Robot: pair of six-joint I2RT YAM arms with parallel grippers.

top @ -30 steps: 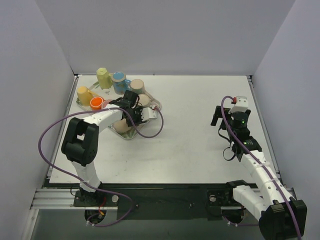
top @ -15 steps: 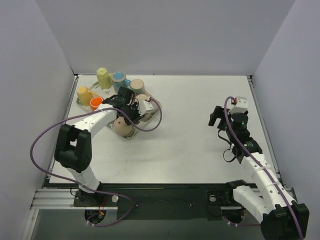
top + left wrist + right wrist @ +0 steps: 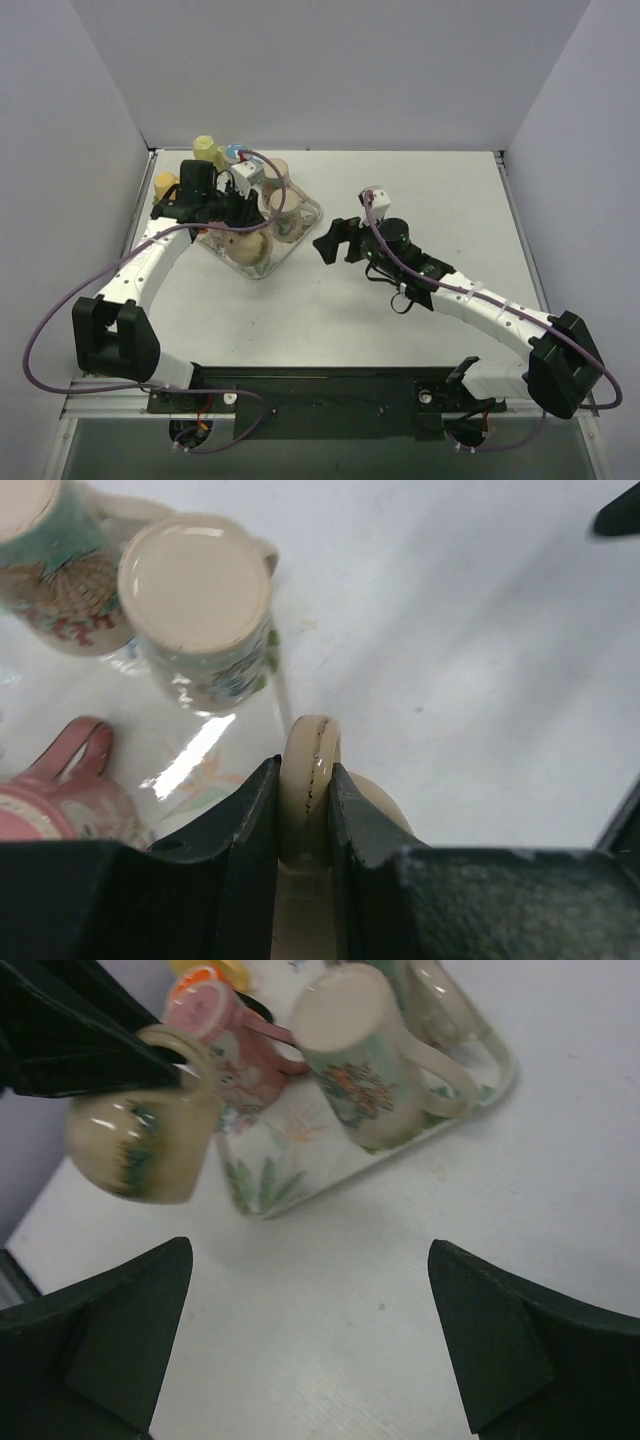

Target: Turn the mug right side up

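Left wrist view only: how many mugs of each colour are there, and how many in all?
cream mug, handle clamped in the left gripper: 1
pink mug: 1
teal patterned mug, upside down: 1
pale floral mug, upside down: 1
Total: 4

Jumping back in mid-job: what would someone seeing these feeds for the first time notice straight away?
First, the left gripper, shut on the handle of a cream mug, which hangs tilted in the air over the clear tray. Next, a floral mug standing base up on that tray. The right gripper is wide open and faces the tray from the middle of the table.
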